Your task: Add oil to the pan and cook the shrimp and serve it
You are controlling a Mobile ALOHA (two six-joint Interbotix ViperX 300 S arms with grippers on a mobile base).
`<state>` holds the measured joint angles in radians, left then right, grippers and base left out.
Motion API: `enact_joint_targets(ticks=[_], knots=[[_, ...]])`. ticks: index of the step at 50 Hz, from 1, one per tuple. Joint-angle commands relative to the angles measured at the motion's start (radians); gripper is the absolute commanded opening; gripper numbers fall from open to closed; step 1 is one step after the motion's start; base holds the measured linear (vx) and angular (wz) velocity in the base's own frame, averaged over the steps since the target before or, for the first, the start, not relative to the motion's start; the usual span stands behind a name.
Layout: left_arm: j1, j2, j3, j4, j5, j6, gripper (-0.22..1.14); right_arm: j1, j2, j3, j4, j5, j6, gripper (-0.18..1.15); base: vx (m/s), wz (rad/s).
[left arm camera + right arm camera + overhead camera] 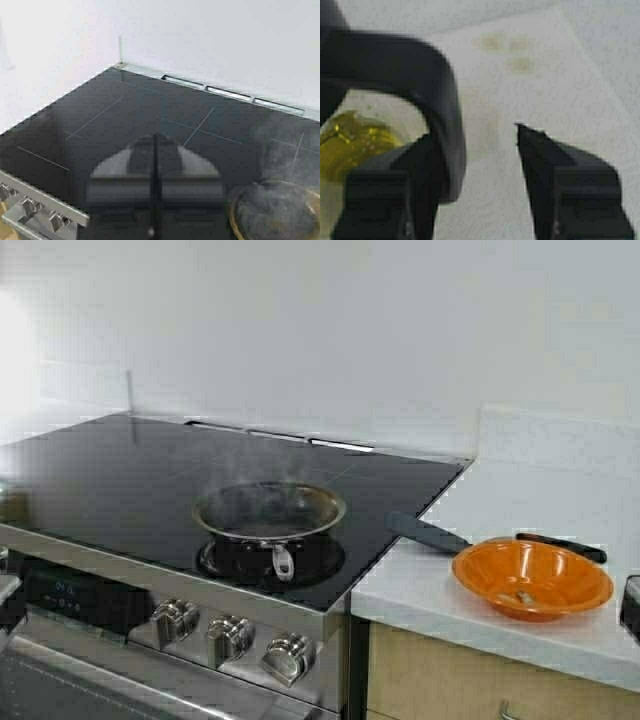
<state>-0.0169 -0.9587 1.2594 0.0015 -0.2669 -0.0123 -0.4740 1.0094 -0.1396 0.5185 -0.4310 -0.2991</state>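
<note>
White paper-covered bench fills the right wrist view, where the right gripper (480, 165) has its fingers spread, one already beside the black handle (432, 90) of the oil (355, 142) at lower left, while the steaming pan (268, 515) sits mid-frame in the high view and the left gripper (155, 165) hangs pressed together.

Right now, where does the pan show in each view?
High view: the pan sits steaming on the front of the cooktop, above the knobs.
Left wrist view: only its rim and smoky inside show at a corner, beside the shut left gripper.
Right wrist view: not in it.
Shared landmark: the cooktop's rear vent slots.
</note>
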Motion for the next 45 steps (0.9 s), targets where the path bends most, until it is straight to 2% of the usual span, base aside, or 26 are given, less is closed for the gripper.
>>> enact_joint_targets(ticks=[1,17,45], knots=[[0.002,0.008,-0.008,0.003,-0.008,0.002,0.03,-0.003,-0.071,-0.011,-0.002,0.040,0.000,0.80,0.00,0.00],[0.002,0.003,-0.003,0.003,-0.005,0.000,0.03,-0.003,-0.103,0.000,-0.003,0.118,0.000,0.81,0.00,0.00],[0.002,0.002,0.000,0.003,-0.005,-0.008,0.03,-0.003,-0.258,0.218,-0.003,0.164,0.000,0.81,0.00,0.00]])
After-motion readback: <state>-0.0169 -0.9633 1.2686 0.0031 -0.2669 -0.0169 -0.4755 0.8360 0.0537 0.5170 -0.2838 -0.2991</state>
